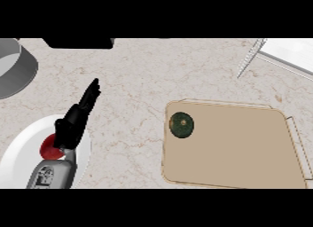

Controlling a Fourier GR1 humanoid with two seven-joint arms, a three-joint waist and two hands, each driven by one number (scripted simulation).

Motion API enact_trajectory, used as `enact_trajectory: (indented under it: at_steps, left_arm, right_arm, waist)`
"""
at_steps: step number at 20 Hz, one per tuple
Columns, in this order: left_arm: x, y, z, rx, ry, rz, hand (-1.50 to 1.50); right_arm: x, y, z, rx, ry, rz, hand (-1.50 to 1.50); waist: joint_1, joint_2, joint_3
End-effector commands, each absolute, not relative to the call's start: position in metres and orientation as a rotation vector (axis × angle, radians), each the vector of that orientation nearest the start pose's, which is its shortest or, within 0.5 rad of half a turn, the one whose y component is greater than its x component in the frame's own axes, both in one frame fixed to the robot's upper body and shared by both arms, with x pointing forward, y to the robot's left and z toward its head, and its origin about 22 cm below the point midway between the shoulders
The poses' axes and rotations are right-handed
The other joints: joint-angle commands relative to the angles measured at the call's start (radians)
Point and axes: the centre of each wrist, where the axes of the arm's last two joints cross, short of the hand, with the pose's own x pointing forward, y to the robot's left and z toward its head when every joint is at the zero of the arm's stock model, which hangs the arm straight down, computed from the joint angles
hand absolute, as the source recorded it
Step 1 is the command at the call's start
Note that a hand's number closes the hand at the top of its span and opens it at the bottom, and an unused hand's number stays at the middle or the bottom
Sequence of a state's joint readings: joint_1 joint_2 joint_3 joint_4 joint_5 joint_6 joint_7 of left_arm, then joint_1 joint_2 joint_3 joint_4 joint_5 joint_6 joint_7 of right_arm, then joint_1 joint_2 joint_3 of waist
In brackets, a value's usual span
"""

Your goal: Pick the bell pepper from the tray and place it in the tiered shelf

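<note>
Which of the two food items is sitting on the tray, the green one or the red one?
The green bell pepper sits on the tan tray; the red item is on the white plate.

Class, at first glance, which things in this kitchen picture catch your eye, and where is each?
A dark green bell pepper sits at the left edge of a tan tray on the right. At left, the left robot hand points straight fingers up over a white plate holding something red.

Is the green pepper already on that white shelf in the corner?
No, the green bell pepper lies on the tan tray, near its left edge, well away from the white tiered shelf at the upper right.
</note>
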State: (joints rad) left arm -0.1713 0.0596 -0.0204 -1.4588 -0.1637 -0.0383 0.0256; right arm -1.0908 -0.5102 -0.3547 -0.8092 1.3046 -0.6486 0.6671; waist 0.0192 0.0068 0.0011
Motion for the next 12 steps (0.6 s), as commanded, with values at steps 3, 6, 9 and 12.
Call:
enact_trajectory:
  at_steps: [3, 6, 9, 12]
  left_arm:
    - [0.289, 0.207, 0.015, 0.108, -1.596, -0.264, 0.0]
    - [0.289, 0.226, 0.025, 0.106, -1.591, -0.273, 0.0]
    - [0.298, 0.213, 0.019, 0.098, -1.585, -0.26, 0.0]
    - [0.3, 0.201, 0.013, 0.09, -1.588, -0.263, 0.0]
  right_arm:
    - [0.44, -0.347, 0.258, -1.759, -1.402, -0.325, 1.5]
    - [0.432, -0.369, 0.253, -1.748, -1.423, -0.309, 1.5]
    - [0.434, -0.383, 0.253, -1.873, -1.106, -0.261, 1.5]
    - [0.434, -0.388, 0.23, -1.921, -1.049, -0.371, -1.5]
  waist:
    - [0.0, 0.001, -0.001]
    - [-0.006, -0.003, 0.0]
    - [-0.012, 0.003, -0.004]
    - [-0.005, 0.004, -0.002]
